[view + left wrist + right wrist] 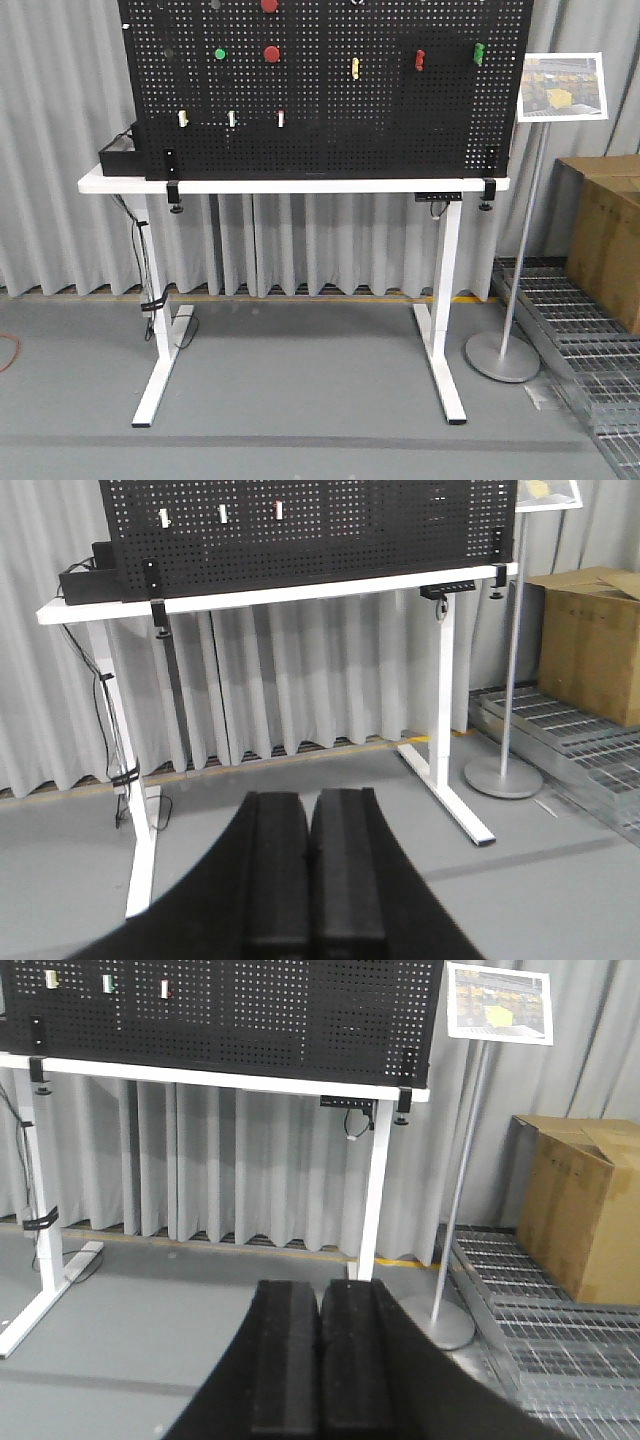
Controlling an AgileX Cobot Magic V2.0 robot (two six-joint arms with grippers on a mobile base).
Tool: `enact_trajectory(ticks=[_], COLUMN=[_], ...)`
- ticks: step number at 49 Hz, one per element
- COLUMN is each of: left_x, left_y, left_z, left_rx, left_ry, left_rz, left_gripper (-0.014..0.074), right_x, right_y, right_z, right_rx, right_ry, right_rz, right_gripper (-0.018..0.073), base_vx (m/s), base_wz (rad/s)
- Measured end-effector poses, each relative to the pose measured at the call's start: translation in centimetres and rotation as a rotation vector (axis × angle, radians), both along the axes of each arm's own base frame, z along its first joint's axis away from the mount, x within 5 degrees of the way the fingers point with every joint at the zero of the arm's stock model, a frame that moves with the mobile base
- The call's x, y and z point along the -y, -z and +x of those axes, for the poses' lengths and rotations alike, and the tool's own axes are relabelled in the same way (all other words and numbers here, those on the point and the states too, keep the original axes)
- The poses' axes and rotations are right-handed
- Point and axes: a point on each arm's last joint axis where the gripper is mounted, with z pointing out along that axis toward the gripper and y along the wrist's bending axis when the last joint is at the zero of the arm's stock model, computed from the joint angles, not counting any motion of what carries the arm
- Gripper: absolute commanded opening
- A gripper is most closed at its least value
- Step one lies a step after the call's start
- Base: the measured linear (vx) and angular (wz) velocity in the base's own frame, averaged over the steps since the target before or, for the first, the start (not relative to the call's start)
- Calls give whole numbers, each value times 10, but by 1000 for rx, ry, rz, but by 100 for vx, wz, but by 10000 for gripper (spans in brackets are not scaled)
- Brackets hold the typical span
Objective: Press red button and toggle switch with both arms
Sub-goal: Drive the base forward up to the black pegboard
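- Nearest, the left gripper (310, 865) and the right gripper (320, 1355) are each pressed together on nothing, their bases cropped.
- Beyond, on the bench (300, 186), the pegboard (400, 120) carries the red button (271, 53) upper left of centre.
- A second red button (269, 4) is cut by the top edge.
- The toggle switch is too small to make out.

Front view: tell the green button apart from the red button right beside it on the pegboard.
Colour: the green button is bright green, while the red button is a duller red. Size: the red button is clearly wider than the green button. Place: the green button sits to the left of the red button, with bare board between them. Both are round and mounted at about the same height on the black pegboard.
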Motion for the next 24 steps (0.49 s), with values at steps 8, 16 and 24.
enact_trajectory(ticks=[8,16,24], left_x=[0,0,0], left_y=[0,0,0], left_z=[0,0,0], left_rx=[0,0,0], left_ry=[0,0,0], left_rz=[0,0,0], left_gripper=[2,2,2], right_x=[0,0,0], right_y=[0,0,0], right_z=[0,0,0], right_rx=[0,0,0], right_ry=[0,0,0], right_rz=[1,3,3], right_gripper=[-3,-3,-3], base_vx=[45,46,45], base_wz=[-1,0,3])
